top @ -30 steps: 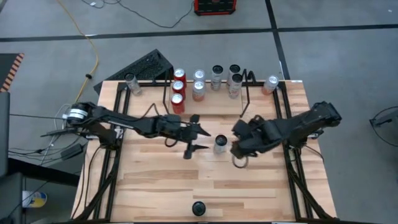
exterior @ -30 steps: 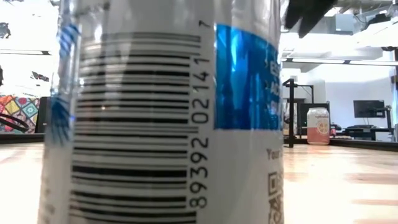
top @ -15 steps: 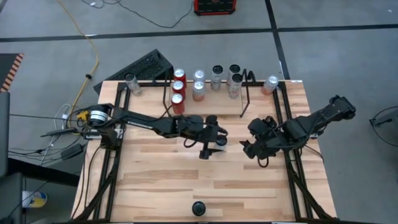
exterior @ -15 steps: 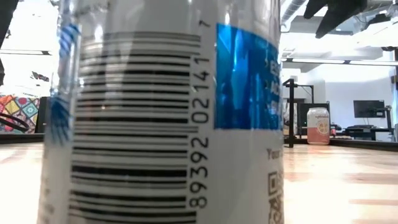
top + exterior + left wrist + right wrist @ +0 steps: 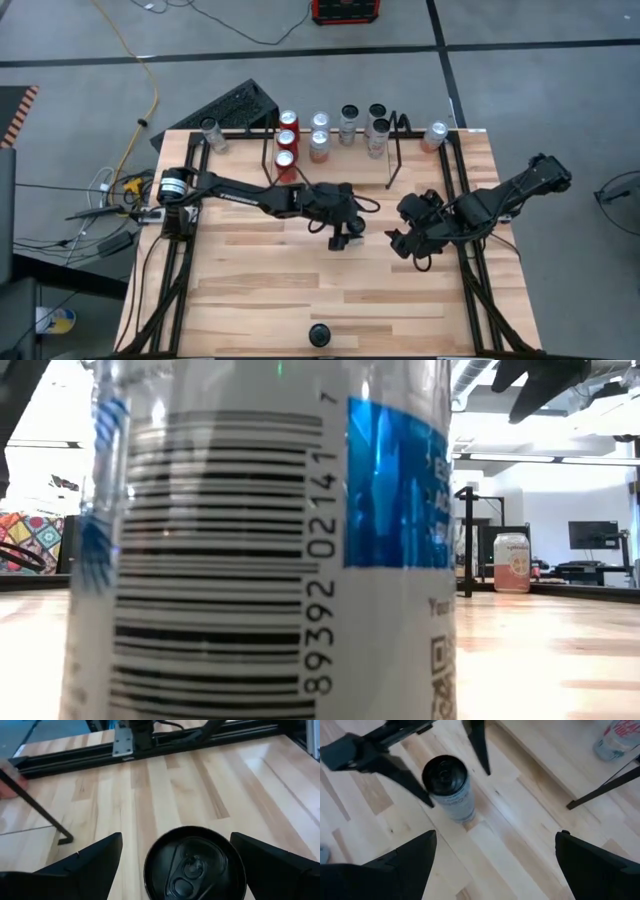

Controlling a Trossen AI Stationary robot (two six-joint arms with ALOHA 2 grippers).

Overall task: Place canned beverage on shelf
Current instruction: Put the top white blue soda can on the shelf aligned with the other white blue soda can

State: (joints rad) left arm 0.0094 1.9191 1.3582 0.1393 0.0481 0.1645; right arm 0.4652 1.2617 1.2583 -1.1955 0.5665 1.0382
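Observation:
A silver canned beverage with a dark top (image 5: 447,785) stands upright on its base on the wooden table, near the middle. My left gripper (image 5: 348,226) reaches in from the table's left and is open. Its fingers (image 5: 90,865) stand on either side of the can's top (image 5: 195,866) without touching it, and they hide part of the can in the high view. My right gripper (image 5: 402,240) hangs open a short way to the can's right, holding nothing. The shelf (image 5: 390,160), a low rack of black rods, stands at the far edge with several cans on it.
One loose can (image 5: 210,135) stands left of the shelf and another (image 5: 436,135) stands right of it. A further can with a dark top (image 5: 320,333) stands near the front edge and fills the low view (image 5: 260,560). Black rails (image 5: 180,270) run along both table sides.
My left gripper has gone toward the table's right edge and a little down until its fingers flank the can. My right gripper has drawn back from the can toward the right edge and turned. The can has stayed where it was.

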